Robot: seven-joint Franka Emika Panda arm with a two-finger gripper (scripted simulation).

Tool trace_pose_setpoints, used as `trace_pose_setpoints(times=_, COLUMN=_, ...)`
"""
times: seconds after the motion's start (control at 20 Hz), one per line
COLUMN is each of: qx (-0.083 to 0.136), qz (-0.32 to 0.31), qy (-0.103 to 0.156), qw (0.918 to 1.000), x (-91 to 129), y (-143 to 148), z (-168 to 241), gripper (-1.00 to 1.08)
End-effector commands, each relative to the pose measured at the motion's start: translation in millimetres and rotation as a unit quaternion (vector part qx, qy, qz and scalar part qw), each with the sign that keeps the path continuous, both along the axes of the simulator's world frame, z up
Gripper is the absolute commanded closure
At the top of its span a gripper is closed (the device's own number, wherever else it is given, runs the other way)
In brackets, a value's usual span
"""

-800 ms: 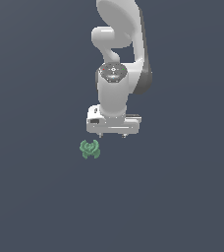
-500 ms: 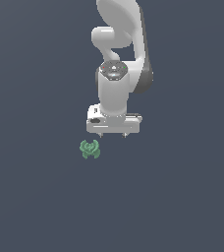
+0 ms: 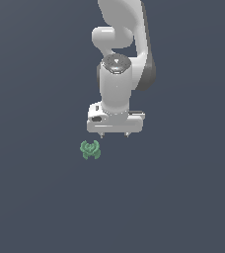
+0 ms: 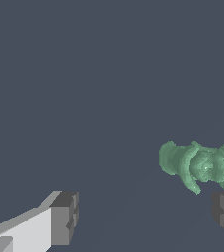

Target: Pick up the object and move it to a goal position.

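Dark slate-blue floor fills both views, flat and unmarked. Over it the white arm (image 3: 118,74) hangs nearly straight down, wrist vertical, with the claw (image 3: 114,134) pointing at the floor, its fingers spread wide and gripping nothing. Near the claw, toward the exterior view's left and slightly lower, lies the green object (image 3: 90,149), apart from both fingertips (image 4: 64,219).

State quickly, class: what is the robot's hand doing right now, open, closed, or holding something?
Hand: open and holding nothing; the green object lies apart from it, toward the exterior view's left, not between the fingers.
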State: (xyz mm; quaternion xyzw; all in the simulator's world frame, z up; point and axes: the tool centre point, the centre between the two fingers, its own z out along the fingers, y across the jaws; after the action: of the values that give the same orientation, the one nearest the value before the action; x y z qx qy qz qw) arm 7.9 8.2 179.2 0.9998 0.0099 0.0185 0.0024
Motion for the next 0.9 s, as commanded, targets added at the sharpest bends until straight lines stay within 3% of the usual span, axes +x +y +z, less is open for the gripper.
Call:
trace_pose_setpoints(times=0.0, qx=0.0, qz=0.0, qy=0.0, qw=1.0, x=0, y=0, z=0, gripper=-0.92)
trace_pose_setpoints(times=0.45, qx=0.002, qz=-0.037, qy=0.002, qw=0.9993, x=0, y=-5, z=-4, gripper=-0.92)
trace_pose_setpoints(times=0.85, qx=0.007, qz=-0.12, qy=0.005, qw=0.9928, x=0, y=-17, z=-12, gripper=-0.92)
